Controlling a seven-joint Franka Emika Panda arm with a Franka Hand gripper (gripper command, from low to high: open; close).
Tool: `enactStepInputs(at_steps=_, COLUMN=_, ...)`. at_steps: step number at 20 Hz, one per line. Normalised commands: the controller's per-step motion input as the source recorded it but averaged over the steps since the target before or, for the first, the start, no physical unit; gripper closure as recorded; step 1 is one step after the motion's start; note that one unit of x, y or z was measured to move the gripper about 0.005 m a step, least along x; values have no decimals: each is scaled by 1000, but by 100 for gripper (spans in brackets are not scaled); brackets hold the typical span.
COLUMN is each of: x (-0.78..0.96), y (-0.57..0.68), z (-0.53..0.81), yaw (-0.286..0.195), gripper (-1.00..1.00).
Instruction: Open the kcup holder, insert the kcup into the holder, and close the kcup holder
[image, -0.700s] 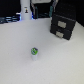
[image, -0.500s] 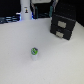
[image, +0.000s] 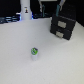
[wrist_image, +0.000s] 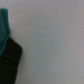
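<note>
Two things of ours sit on the pale bench (image: 15, 55): the kcup (image: 34, 52), upright with its green top showing, and the kcup holder (image: 63, 27), a black box with both front panels shut, well apart from the kcup toward the exterior view's right. We cannot make out the fingers in either view, so we cannot tell whether they are wide or narrow, nor place the kcup relative to them. Our wrist view shows only pale surface with a dark shape (wrist_image: 9, 62) and a teal patch (wrist_image: 4, 26) at one edge.
</note>
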Motion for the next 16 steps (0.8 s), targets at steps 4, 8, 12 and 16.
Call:
enactStepInputs(at_steps=4, x=-293, y=679, z=9, yaw=-172, gripper=-100)
enactStepInputs(at_steps=8, x=-299, y=679, z=-8, yaw=-170, gripper=-100)
enactStepInputs(at_steps=12, x=-257, y=671, z=-65, yaw=-173, gripper=-100)
enactStepInputs(at_steps=16, x=-247, y=646, z=-153, yaw=-173, gripper=-100)
